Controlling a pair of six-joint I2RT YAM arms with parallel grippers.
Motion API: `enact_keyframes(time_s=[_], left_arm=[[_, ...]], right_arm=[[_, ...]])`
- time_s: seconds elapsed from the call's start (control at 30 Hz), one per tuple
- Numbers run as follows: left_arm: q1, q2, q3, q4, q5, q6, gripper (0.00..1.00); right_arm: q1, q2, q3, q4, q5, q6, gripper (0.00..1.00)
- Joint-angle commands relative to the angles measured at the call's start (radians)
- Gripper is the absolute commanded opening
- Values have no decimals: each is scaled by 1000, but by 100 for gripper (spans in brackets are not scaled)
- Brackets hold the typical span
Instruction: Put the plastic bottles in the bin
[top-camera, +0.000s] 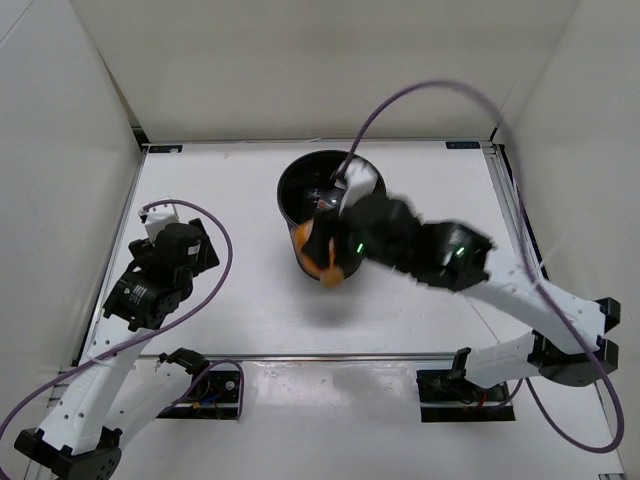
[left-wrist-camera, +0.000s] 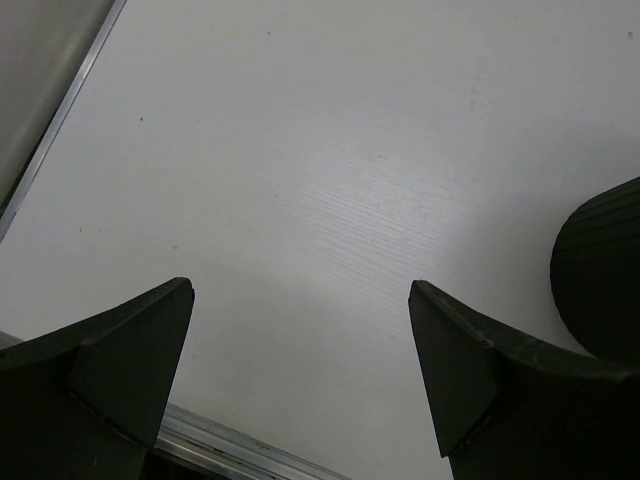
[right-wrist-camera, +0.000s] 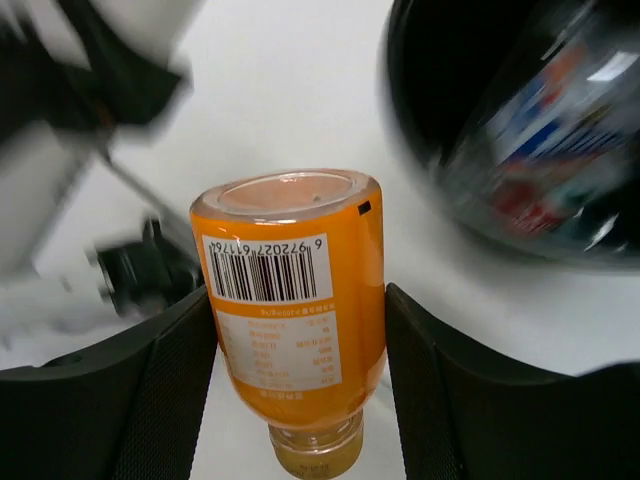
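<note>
Right gripper (right-wrist-camera: 297, 305) clamps orange bottle (right-wrist-camera: 290, 330); wrist view alone shows barcode (right-wrist-camera: 262, 272). Left gripper (left-wrist-camera: 300, 288) agape.

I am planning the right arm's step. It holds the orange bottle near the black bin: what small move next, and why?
Probably carry the orange bottle over the bin before letting go. The right gripper is shut on it, and the wrist view shows it beside the bin.
</note>
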Motion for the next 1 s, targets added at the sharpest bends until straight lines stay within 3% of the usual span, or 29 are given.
enact_keyframes(time_s=[0.0,0.1,0.2,0.23,0.33,0.37,0.57,0.73,0.97], left_arm=[[5,-10,-12,-34,-29,-75,100],[5,-20,-12,-34,-29,-85,100],[5,-20,-12,-34,-20,-94,100],[5,-20,-12,-34,-20,-94,100],[5,-9,-12,-34,-20,-103,100],[5,2,-2,-34,-20,-114,100],[5,22,29,-45,-20,-125,100],[5,52,15,-57,28,-160,100],[5,86,-8,-34,51,-229,100]], right_arm=[[-204,54,258,-122,-69,-133,33],[-398,149,377,-113,-166,-207,37],[-476,251,513,-122,-293,-227,54],[-476,269,529,-122,-310,-227,68],[-476,308,541,-174,-336,-238,82],[-476,308,521,-183,-347,-227,100],[-591,152,439,-294,-257,-94,100],[-785,-106,190,-192,-434,-98,100],[-960,-177,66,-284,-479,-167,100]])
